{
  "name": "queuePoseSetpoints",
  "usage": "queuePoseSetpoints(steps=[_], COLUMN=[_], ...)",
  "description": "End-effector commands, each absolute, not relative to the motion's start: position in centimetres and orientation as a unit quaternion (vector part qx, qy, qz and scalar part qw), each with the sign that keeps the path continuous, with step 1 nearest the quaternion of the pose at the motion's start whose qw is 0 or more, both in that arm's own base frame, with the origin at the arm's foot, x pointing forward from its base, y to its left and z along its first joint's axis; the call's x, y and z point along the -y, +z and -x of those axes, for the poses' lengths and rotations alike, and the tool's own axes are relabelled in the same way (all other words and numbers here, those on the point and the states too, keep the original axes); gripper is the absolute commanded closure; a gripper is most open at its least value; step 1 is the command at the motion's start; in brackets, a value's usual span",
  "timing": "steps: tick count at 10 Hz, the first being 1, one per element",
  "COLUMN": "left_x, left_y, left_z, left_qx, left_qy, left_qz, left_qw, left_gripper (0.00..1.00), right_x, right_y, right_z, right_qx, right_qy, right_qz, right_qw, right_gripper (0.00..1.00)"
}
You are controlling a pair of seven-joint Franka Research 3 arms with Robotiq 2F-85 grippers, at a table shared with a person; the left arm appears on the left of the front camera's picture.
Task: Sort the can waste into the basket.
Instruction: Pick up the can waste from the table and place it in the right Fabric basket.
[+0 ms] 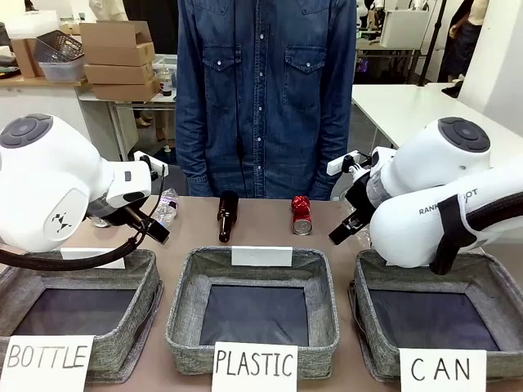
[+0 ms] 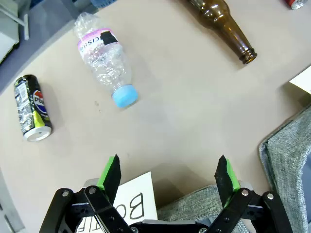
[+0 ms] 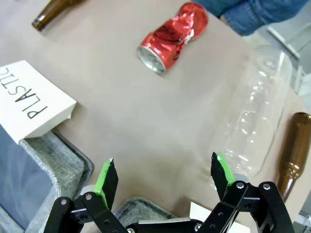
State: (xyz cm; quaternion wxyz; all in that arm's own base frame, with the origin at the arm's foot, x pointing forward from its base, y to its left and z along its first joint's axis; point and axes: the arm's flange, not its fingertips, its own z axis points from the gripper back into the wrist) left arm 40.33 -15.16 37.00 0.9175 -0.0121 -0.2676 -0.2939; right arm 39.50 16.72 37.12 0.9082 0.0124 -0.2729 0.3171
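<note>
A dented shiny red can (image 1: 302, 215) (image 3: 172, 36) lies on the brown table at the far side, right of centre. In the left wrist view a dark can (image 2: 32, 108) with yellow-green print lies on its side at the left. The grey basket (image 1: 365, 282) behind the "CAN" card (image 1: 442, 369) stands front right, with nothing in it. My right gripper (image 1: 344, 229) (image 3: 164, 174) hovers open over that basket's far rim, short of the red can. My left gripper (image 1: 152, 225) (image 2: 167, 172) hangs open above the "BOTTLE" bin's far edge, holding nothing.
A brown glass bottle (image 1: 226, 214) (image 2: 221, 24) lies mid-table. A crushed clear plastic bottle (image 1: 166, 206) (image 2: 104, 65) lies at the left. Another clear bottle (image 3: 257, 121) and brown bottle (image 3: 291, 150) lie beyond the right gripper. The "PLASTIC" bin (image 1: 184, 286) and "BOTTLE" bin (image 1: 147, 269) stand in front. A person in denim (image 1: 265, 90) stands at the far side.
</note>
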Motion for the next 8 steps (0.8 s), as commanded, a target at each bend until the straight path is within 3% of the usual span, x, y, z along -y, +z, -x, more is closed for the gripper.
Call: queuePoseSetpoints(steps=[1,6,8], left_x=[15.2,15.2,16.3], left_y=[37.0,37.0,43.5], left_z=[-40.3,-40.3,-39.1], left_qx=[0.268,0.268,0.224], left_qy=[-0.294,-0.294,-0.282], left_qz=[0.012,0.012,0.020], left_qw=[0.917,0.918,0.933], left_gripper=[0.00,0.00,0.00], right_x=[-16.7,-16.7,-16.4], right_y=[37.1,37.1,43.1], right_z=[-39.5,-39.5,-38.3], right_qx=[0.273,0.273,0.259], right_qy=[0.317,0.317,0.312], right_qz=[-0.013,-0.012,-0.054], right_qw=[0.908,0.908,0.912], right_gripper=[0.00,0.00,0.00])
